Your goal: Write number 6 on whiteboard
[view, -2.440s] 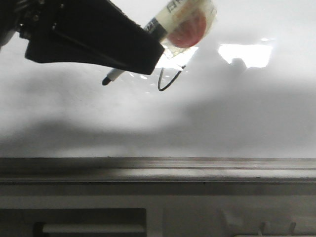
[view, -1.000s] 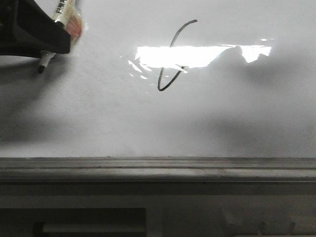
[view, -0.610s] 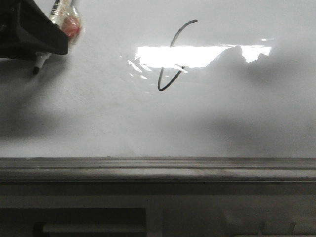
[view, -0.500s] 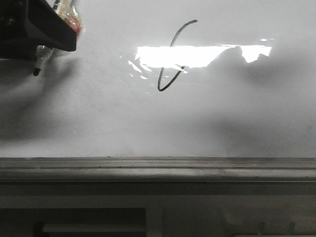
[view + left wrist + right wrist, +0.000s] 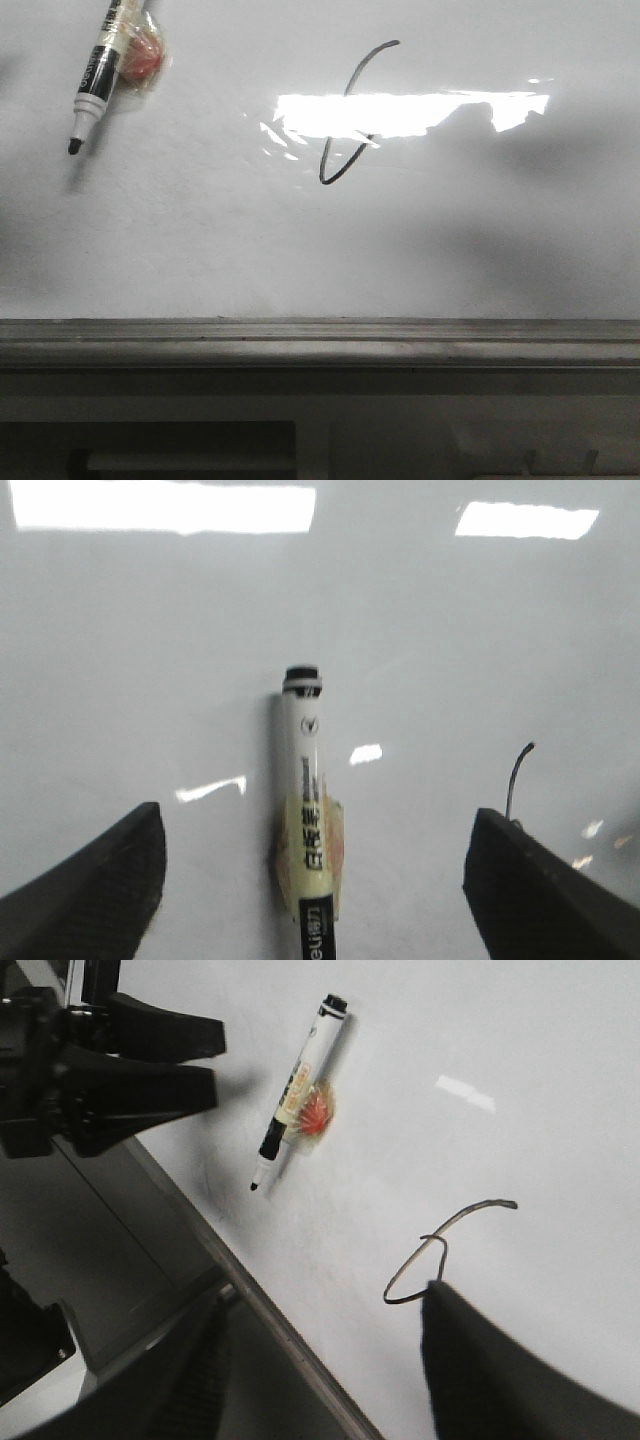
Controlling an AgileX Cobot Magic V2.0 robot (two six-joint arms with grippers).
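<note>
Board: glossy white, lying flat and covering the desk top; a bright rectangular glare crosses it towards the far edge.
Ledge: dark grey strip running along the board's near edge.
6: thin black stroke near the far edge, about midway between the left and right edges; a tall curved line closing into a narrow pointed loop at its near end, partly crossed by the glare. It also shows in the right wrist view and as a short curved line in the left wrist view.
Marker: lies loose on the board at the far left corner, well apart from the 6, uncapped, black tip pointing to the near edge; white barrel with a black printed label.
Red lump: wrapped in clear tape, stuck to the marker's barrel on its right side.
Left gripper: fingers spread wide, drawn back from the marker, touching nothing.
Right gripper: fingers spread apart and empty, above the board's near edge, well away from the 6.
</note>
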